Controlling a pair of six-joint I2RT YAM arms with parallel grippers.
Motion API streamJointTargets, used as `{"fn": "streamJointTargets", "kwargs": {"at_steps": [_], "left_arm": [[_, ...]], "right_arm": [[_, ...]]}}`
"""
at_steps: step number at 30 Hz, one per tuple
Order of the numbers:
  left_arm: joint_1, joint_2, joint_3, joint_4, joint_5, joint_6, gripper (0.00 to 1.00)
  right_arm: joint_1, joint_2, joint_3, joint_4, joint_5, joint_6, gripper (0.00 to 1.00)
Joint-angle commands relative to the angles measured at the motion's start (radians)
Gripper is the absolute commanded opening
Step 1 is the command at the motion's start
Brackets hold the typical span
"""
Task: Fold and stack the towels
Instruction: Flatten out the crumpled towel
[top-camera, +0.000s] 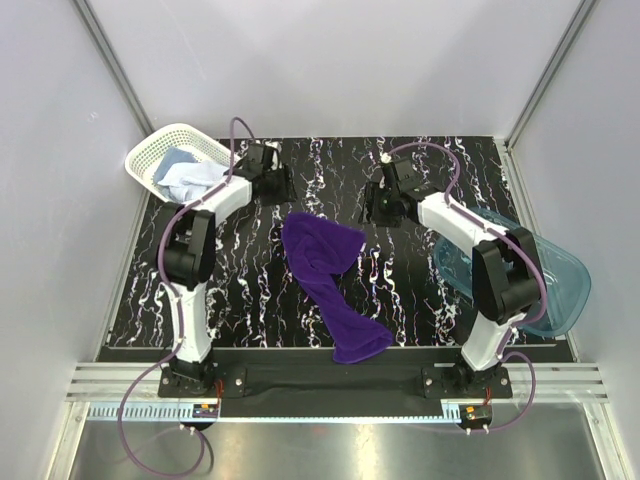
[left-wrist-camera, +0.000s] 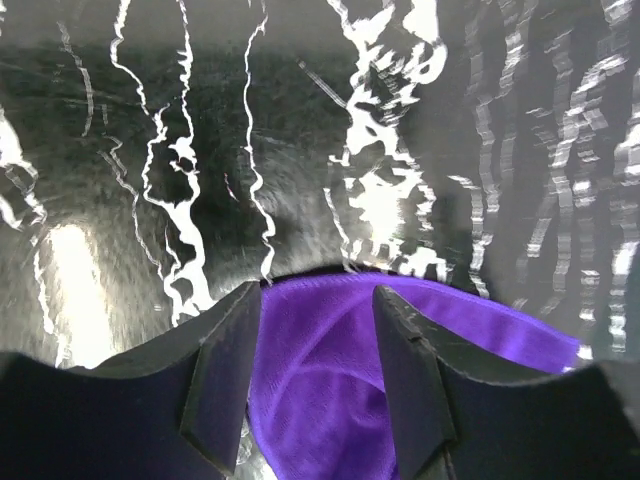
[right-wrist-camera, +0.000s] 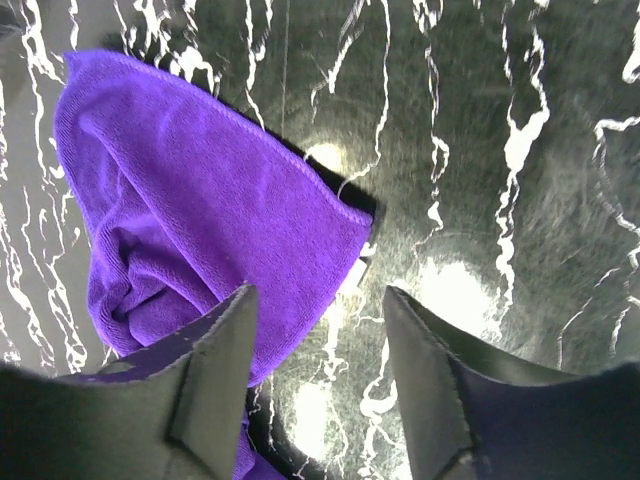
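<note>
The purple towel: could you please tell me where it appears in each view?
Top external: purple towel at table centre, trailing toward the near edge.
Left wrist: bottom centre.
Right wrist: upper left down to bottom left.
Shared landmark: the black, white-veined tabletop.

Everything rests on the table (top-camera: 260, 300). One towel (top-camera: 325, 275) lies at its middle, running from the centre toward 6 o'clock and reaching the near edge. The basket (top-camera: 150, 155) sits at the 10 o'clock corner, with bundled cloth (top-camera: 190, 178) inside it. The tub (top-camera: 560, 290) sits at 4 o'clock, at the table's right edge. The left arm (top-camera: 190, 250) stretches from 7 o'clock toward 11, and the left gripper (left-wrist-camera: 315, 300) hangs over the towel's far left edge. The right arm (top-camera: 500, 280) stretches from 5 o'clock toward 1. The right gripper (right-wrist-camera: 315, 300) is above bare table, just beside the towel's far right corner.
</note>
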Motion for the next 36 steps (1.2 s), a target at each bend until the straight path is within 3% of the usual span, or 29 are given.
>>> {"fn": "streamJointTargets", "kwargs": {"at_steps": [1,4,9,19,23,25,27,31,36], "left_arm": [[0.006,0.064,0.075,-0.134,0.0,0.064,0.53],[0.005,0.081,0.046,-0.117,-0.013,0.048,0.52],[-0.001,0.118,0.057,-0.117,-0.007,0.039,0.5],[-0.04,0.161,0.078,-0.133,-0.014,0.039,0.44],[-0.047,0.17,0.081,-0.136,-0.01,0.033,0.27],[-0.047,0.17,0.087,-0.149,-0.004,0.025,0.09],[-0.049,0.161,0.112,-0.18,-0.005,0.03,0.0],[-0.046,0.078,0.17,-0.252,-0.052,0.039,0.0],[-0.053,-0.124,0.151,-0.418,-0.273,-0.062,0.0]], "right_arm": [[-0.011,-0.037,-0.044,0.062,-0.044,0.042,0.62],[-0.011,0.001,-0.072,0.12,-0.067,0.065,0.61],[-0.015,0.067,-0.075,0.169,-0.099,0.076,0.51],[-0.015,0.113,-0.135,0.22,-0.054,0.092,0.52],[-0.015,0.128,-0.16,0.281,-0.109,0.112,0.5],[-0.015,0.141,-0.16,0.297,-0.126,0.115,0.49],[-0.015,0.142,-0.149,0.309,-0.122,0.109,0.42],[-0.016,0.092,-0.088,0.232,-0.036,0.043,0.12],[-0.004,0.015,0.069,-0.081,0.064,0.019,0.0]]}}
